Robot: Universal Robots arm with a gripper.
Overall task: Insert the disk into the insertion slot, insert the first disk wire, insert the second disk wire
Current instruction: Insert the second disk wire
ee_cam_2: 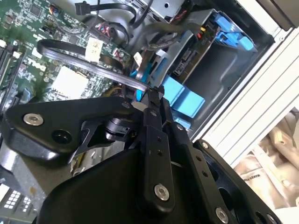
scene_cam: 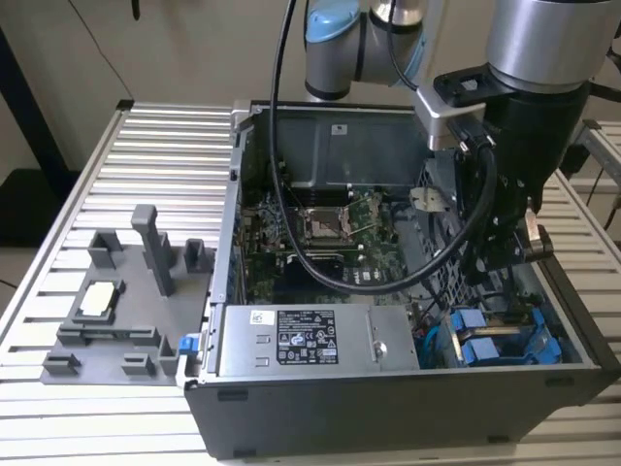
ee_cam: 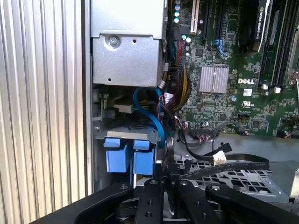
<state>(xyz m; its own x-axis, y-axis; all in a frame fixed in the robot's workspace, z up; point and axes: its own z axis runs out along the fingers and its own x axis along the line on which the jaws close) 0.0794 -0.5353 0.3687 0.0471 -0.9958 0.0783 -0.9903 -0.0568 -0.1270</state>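
The disk (scene_cam: 505, 347), in its bright blue carrier, lies in the insertion slot (scene_cam: 555, 325) of the grey drive cage at the case's front corner, on the exterior view's right. Its labelled face (ee_cam_2: 187, 58) shows inside the bay in the second wrist view. Two blue carrier tabs (ee_cam: 130, 157) stick out of the cage. My gripper (scene_cam: 493, 267) hangs inside the case just above the cage. Its fingers (ee_cam_2: 154, 100) stand close together, with a dark wire end pinched between them (ee_cam: 168, 164). A blue disk wire (ee_cam: 150, 109) loops over the cage beside the fingertips (ee_cam_2: 140, 77).
The silver power supply box (scene_cam: 318, 340) fills the case's front. The green motherboard (scene_cam: 320, 233) lies behind it, crossed by a thick black arm cable (scene_cam: 388, 277). A grey fixture (scene_cam: 121, 291) stands on the ribbed table (scene_cam: 116, 146) at the exterior view's left.
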